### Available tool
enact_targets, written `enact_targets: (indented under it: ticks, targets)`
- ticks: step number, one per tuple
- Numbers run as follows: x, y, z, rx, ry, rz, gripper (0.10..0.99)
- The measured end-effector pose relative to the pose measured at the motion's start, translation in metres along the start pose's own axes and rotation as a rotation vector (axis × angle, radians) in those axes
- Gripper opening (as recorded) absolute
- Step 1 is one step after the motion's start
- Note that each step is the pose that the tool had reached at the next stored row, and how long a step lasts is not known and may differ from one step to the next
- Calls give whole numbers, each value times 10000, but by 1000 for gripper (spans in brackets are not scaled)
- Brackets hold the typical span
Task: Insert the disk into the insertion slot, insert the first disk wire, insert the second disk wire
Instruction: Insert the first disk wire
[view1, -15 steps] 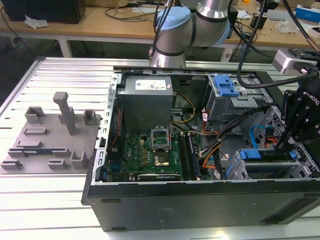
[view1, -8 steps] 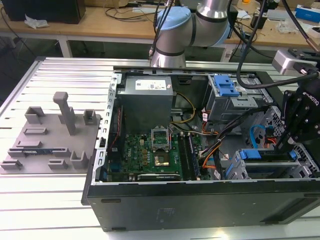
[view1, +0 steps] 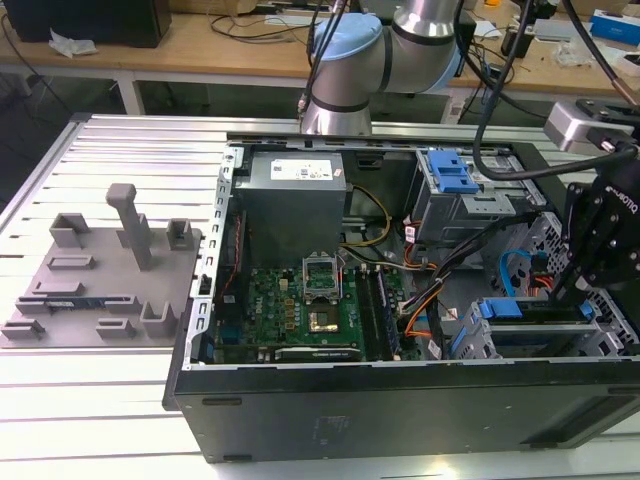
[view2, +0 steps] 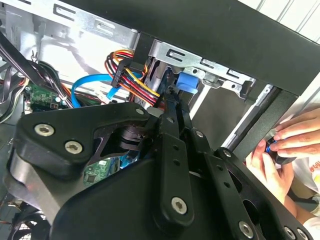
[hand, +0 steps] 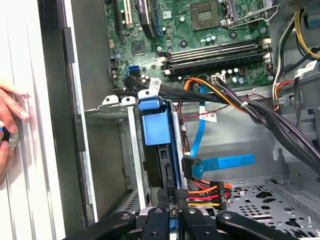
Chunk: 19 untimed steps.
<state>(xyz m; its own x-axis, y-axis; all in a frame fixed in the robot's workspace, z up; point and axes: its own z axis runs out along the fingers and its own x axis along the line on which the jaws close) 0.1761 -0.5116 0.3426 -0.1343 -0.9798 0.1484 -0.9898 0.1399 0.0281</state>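
The disk (hand: 162, 167) in its blue carrier (hand: 155, 122) sits inside the insertion slot (hand: 131, 150), a grey cage at the case's front corner; in the exterior view the disk (view1: 535, 311) lies at the right. My gripper (hand: 175, 201) is at the disk's rear edge, its fingers close together around the small black plug of the first disk wire (hand: 202, 192), a red, orange and black bundle. In the second wrist view the gripper (view2: 173, 96) points at the carrier (view2: 187, 82). The second disk wire (hand: 220, 162), a flat blue cable, ends in a plug beside the disk's edge.
The open computer case (view1: 400, 400) holds the motherboard (view1: 300, 305), the power supply (view1: 295, 185) and a taller bay with a blue latch (view1: 450, 172). Thick black cables (hand: 270, 120) cross above the slot. A person's hand (view2: 287, 145) rests outside the case wall. A grey fixture plate (view1: 100, 280) lies at the exterior view's left.
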Motion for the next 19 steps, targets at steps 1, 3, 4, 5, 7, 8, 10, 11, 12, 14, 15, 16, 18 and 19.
enact_targets:
  ticks: [1,3,4,5,7,8,10,11,12,14,15,16,18,19]
  targets:
    - [-1,0,5,3,1,-21,165]
    - [-2,0,11,10,3,-62,165]
    - [-2,0,13,11,3,-74,165]
    - [-2,0,13,13,3,-90,165]
    - [-2,0,14,17,2,-118,165]
    - [-2,0,14,19,3,-127,165]
    - [-3,0,15,21,3,-145,165]
    - [-4,0,14,22,3,-154,165]
    - [-6,1,11,24,6,-158,165]
    - [-17,4,1,26,12,-165,165]
    - [-24,5,-9,26,14,-170,165]
    - [-28,7,-20,27,16,-176,165]
    - [-30,16,-36,62,8,-199,165]
    - [-28,24,-38,103,-13,-201,165]
